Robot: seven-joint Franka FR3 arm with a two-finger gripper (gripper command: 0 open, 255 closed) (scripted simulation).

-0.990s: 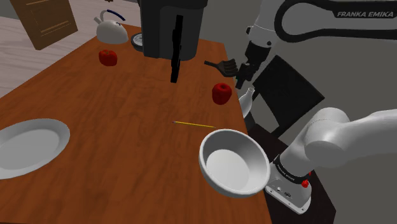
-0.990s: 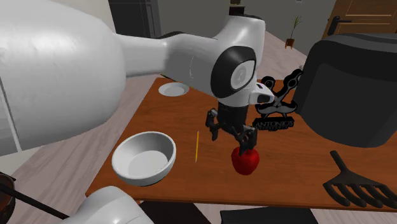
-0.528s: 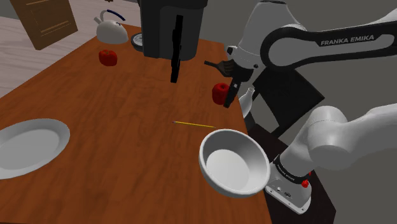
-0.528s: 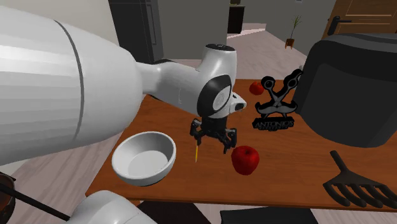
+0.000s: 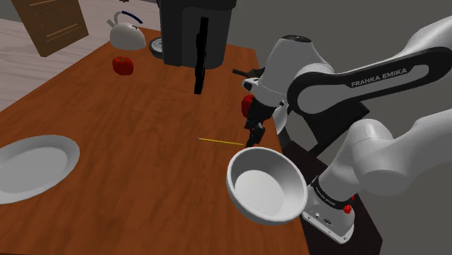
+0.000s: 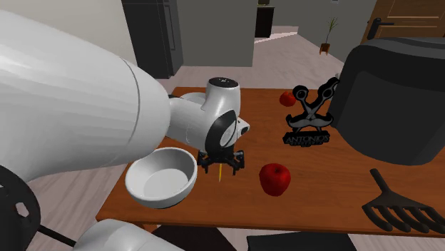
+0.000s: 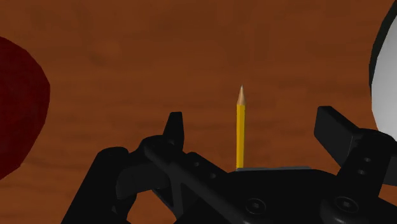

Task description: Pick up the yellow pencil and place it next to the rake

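Note:
A thin yellow pencil [image 5: 217, 140] lies flat on the brown table [image 5: 130, 123], between a red apple [image 6: 274, 178] and a white bowl [image 5: 264, 185]. My black gripper [image 5: 253, 137] hangs low over the pencil's end nearest the bowl, open. In the wrist view the pencil [image 7: 240, 127] runs between the spread fingers of the gripper [image 7: 254, 125], touching neither, its sharpened tip pointing away. In the second exterior view the gripper [image 6: 220, 163] straddles the pencil [image 6: 222, 173]. The black rake [image 6: 399, 207] lies at the table's near right corner there, and in the shoulder view its handle [image 5: 239, 72] shows behind the arm.
The bowl [image 6: 162, 177] sits close beside the gripper, and its rim [image 7: 383, 83] shows next to one finger. The apple [image 7: 19, 108] is on the other side. Farther off are a white plate [image 5: 32, 165], a kettle [image 5: 127, 32], a big black appliance [image 5: 195, 29], a second apple [image 5: 123, 65] and a scissor-shaped ornament [image 6: 310, 118].
The arm has swung down and away from above the apple toward the bowl, ending low over the pencil. The fingers stayed open. The pencil has not moved.

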